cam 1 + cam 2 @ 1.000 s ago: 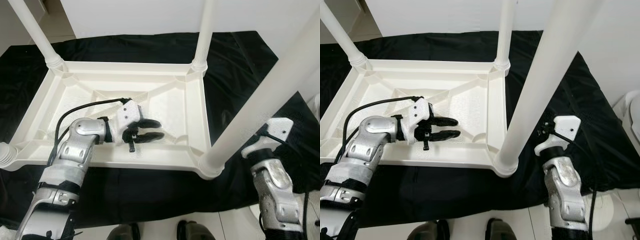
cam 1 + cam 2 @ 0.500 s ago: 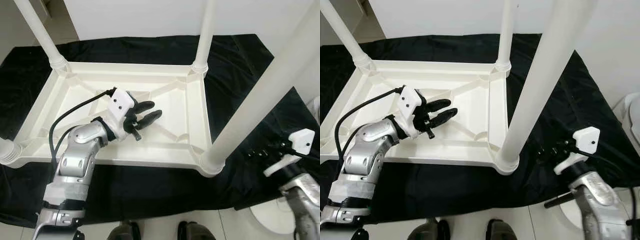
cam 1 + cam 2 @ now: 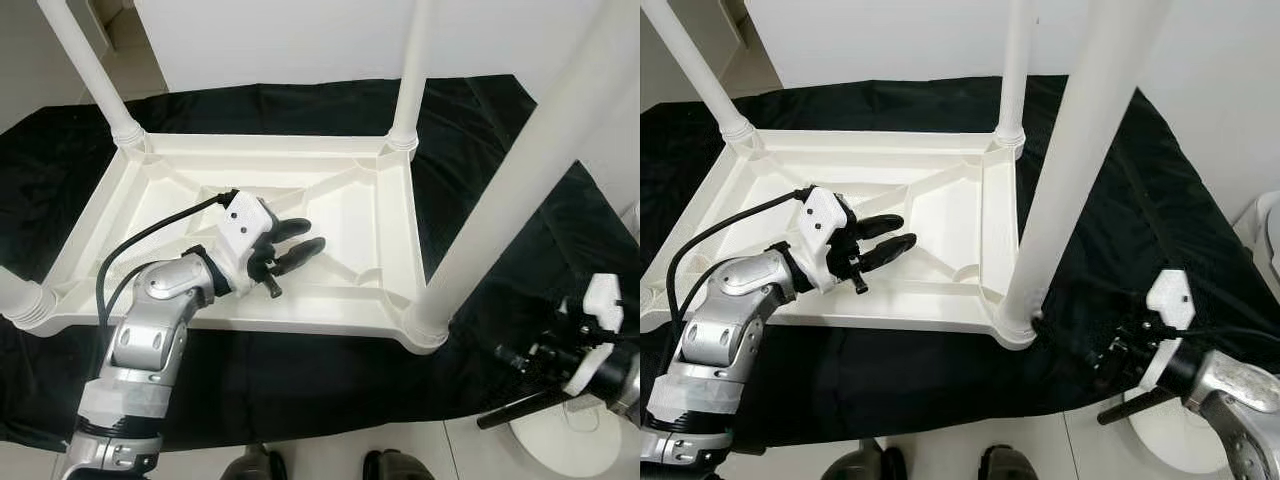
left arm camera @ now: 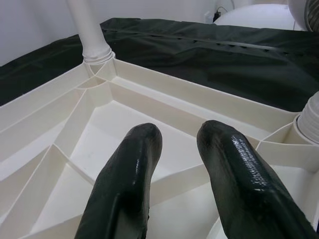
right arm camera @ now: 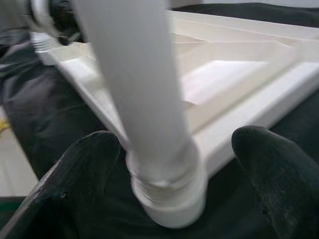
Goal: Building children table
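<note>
The white plastic table (image 3: 330, 318) lies upside down on a black cloth (image 3: 300, 385), with its legs standing up. The near right leg (image 3: 520, 180) rises from its corner socket (image 3: 425, 325). My left gripper (image 3: 302, 238) hovers open over the ribbed underside near the front rim, holding nothing; in the left wrist view its fingers (image 4: 127, 189) point toward the right rim. My right gripper (image 3: 506, 384) is low at the right, open wide, a short way off the near right leg's base. In the right wrist view that base (image 5: 167, 184) sits ahead between the fingers (image 5: 89, 169).
Two more legs stand at the far left (image 3: 90, 70) and far right (image 3: 410, 70) corners, and one at the near left corner (image 3: 18, 295). A white round object (image 3: 570, 450) lies on the floor beside the right arm. My feet (image 3: 250, 465) stand at the cloth's front edge.
My right arm has turned toward the near right leg, and now faces its base. My left gripper rose, then settled a little lower.
</note>
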